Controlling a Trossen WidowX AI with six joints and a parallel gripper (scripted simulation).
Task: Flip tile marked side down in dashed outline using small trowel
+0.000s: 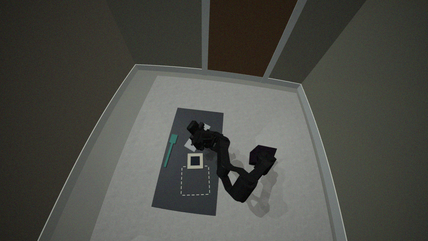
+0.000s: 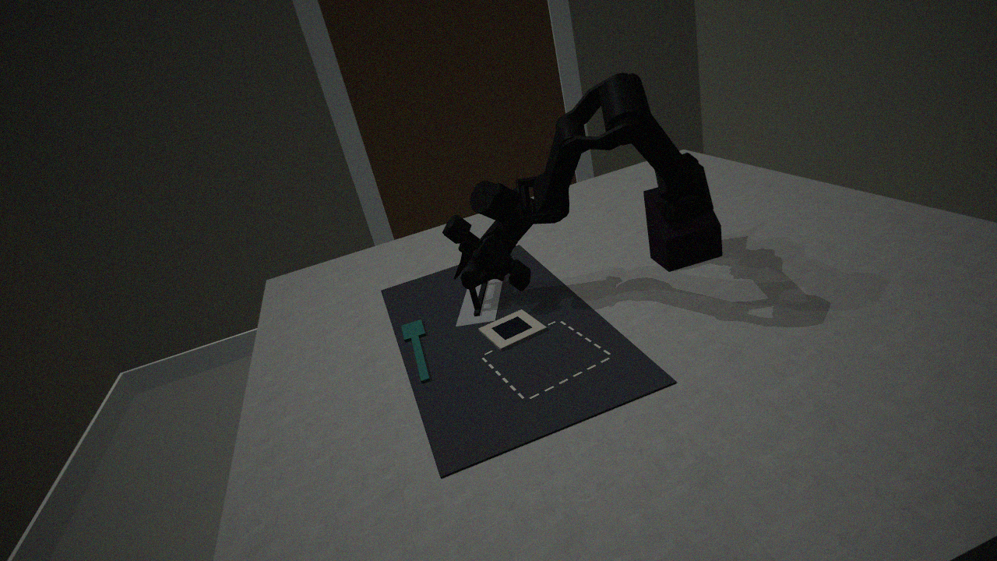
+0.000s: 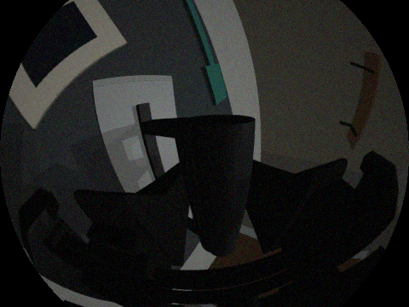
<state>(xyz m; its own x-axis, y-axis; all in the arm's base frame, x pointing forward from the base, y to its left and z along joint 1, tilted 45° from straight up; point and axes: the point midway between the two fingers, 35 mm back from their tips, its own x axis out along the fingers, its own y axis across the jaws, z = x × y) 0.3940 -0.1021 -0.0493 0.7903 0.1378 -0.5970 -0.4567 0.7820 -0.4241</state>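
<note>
The tool (image 1: pixel 196 140) (image 2: pixel 477 268) (image 3: pixel 210 160) is clamped on the thick black handle (image 3: pixel 217 166) of what I take to be the small trowel (image 1: pixel 191 145) (image 2: pixel 468 315) (image 3: pixel 111 94). Its pale plate, probably the blade, lies on the far part of the dark mat (image 1: pixel 167 191) (image 2: pixel 473 432) (image 3: pixel 149 34), which covers part of the bench (image 1: pixel 125 179) (image 2: pixel 334 453).

Just nearer lies the tile (image 1: pixel 195 160) (image 2: pixel 512 327) (image 3: pixel 60 43), flat, dark square up, overlapping the far edge of the dashed outline (image 1: pixel 208 194) (image 2: pixel 533 396). It has yet to be turned. A teal paddle (image 1: pixel 173 138) (image 2: pixel 412 329) (image 3: pixel 217 81) lies along the mat's left side.

The trowel looks light and rigid; the handle's middle is the place to hold, since an off-centre grip could let the blade pitch. The tile seems thin, stiff and perhaps brittle, liable to skate away when nudged. I would slip the blade beneath one edge, raise it gradually, and avoid letting it drop hard.
</note>
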